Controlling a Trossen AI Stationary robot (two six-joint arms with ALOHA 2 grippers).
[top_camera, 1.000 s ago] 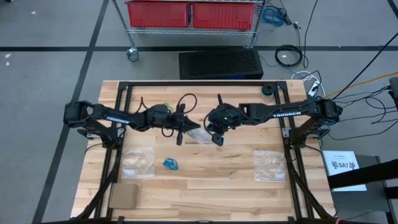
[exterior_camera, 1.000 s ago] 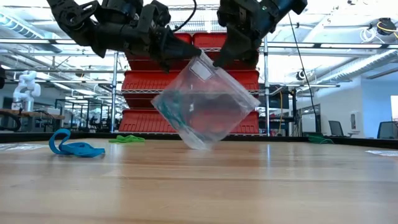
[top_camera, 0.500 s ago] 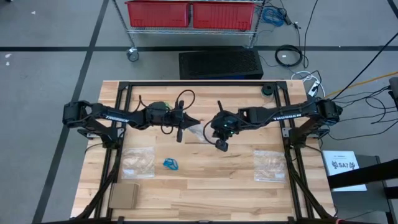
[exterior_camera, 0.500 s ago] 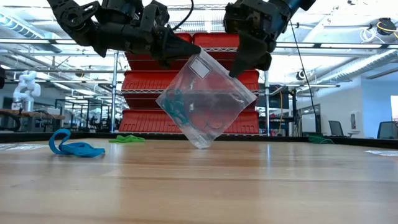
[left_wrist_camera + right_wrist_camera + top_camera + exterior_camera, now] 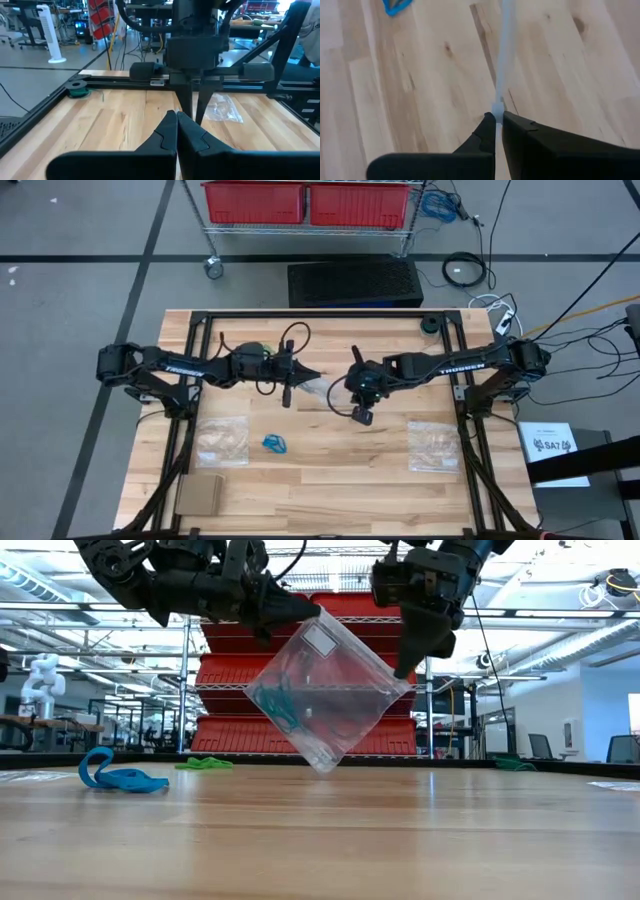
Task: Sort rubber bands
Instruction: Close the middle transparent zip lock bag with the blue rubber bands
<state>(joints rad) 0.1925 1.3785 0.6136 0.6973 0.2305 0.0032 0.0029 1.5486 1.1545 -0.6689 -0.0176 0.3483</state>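
The left tool [image 5: 300, 610] and right tool [image 5: 405, 665] each pinch a top corner of the clear bag [image 5: 330, 690], hanging above the surface [image 5: 400, 840]. Some teal rubber bands [image 5: 282, 705] are inside; blue rubber bands [image 5: 115, 775] below the left tool, and green ones [image 5: 205, 763] farther back, remain unsorted.

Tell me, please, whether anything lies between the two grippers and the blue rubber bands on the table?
Yes, the clear plastic bag. The left gripper and right gripper are each shut on its top edge, holding it above the wooden table, so both are occupied. The bright blue rubber bands lie uncovered to one side.
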